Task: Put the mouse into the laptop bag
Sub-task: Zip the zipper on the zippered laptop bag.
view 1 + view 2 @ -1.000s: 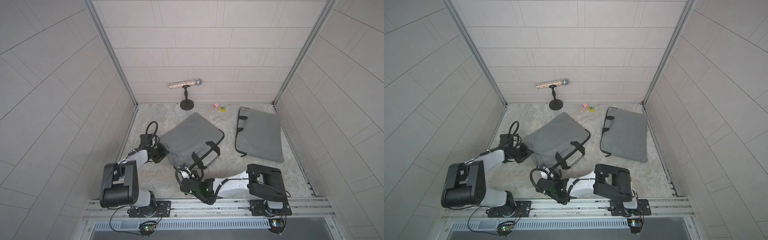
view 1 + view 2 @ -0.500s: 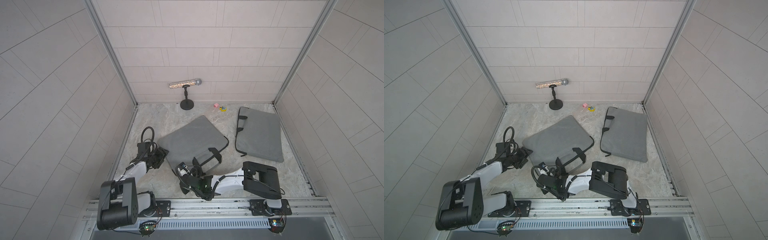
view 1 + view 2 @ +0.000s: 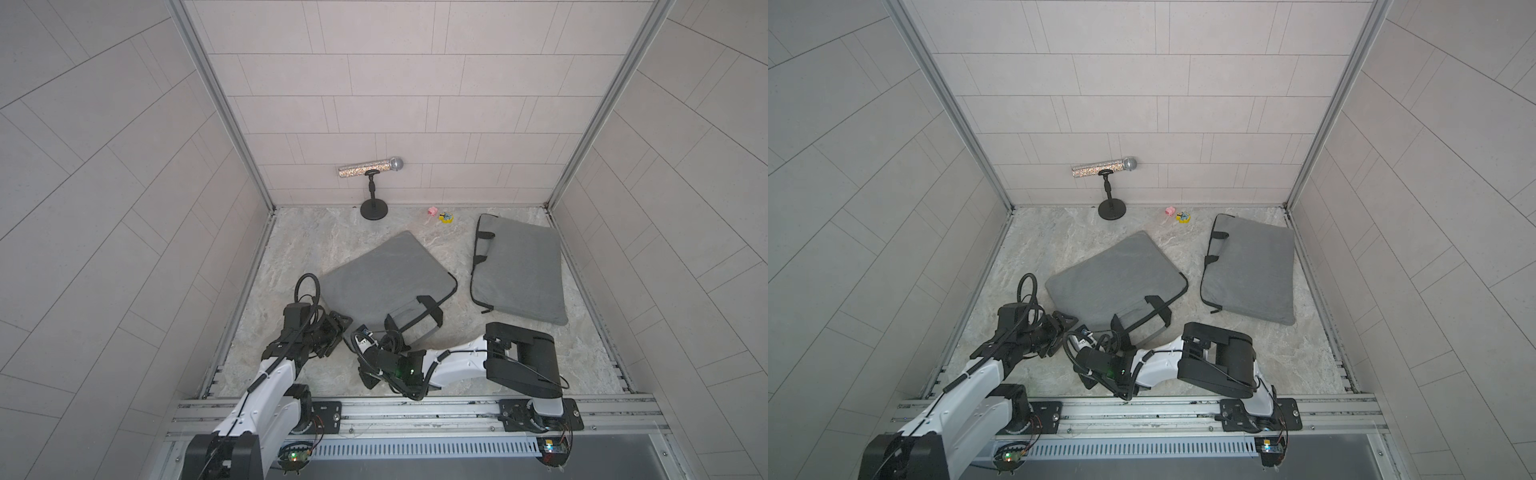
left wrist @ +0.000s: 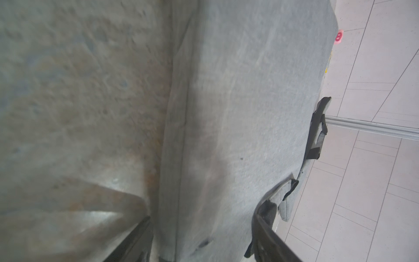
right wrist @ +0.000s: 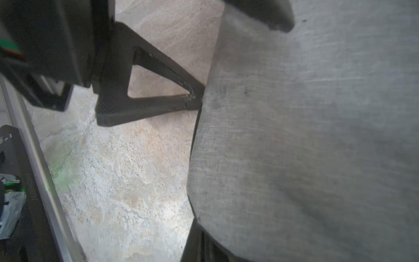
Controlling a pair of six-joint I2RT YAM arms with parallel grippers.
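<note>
Two grey bags on the floor (image 3: 316, 237): near bag (image 3: 386, 278) lies skewed, one corner toward both arms; 2nd bag (image 3: 519, 266) lies flat off to the R, apart from it. L gripper (image 4: 204, 217) jaws stand apart w/ the bag's side edge between them in the L wrist view, nothing clamped. In the R wrist view one L finger (image 5: 158, 99) touches that edge w/ its tip. R gripper (image 3: 372, 338) jaws are together, low at the bag's near edge by the handles (image 3: 430, 309); can't tell if cloth is pinched. Mouse: can't make it out in any view, so its place vs either jaw pair can't be told.

Bag = soft woven felt-like cloth, padded, rounded corners, dark line along the rim. Handles = flat black webbing w/ grey mid strip, looped up off the cloth. Fingers = matte black, open triangular frames. Floor = pale stone pattern, mottled beige & grey, slight sheen.
</note>
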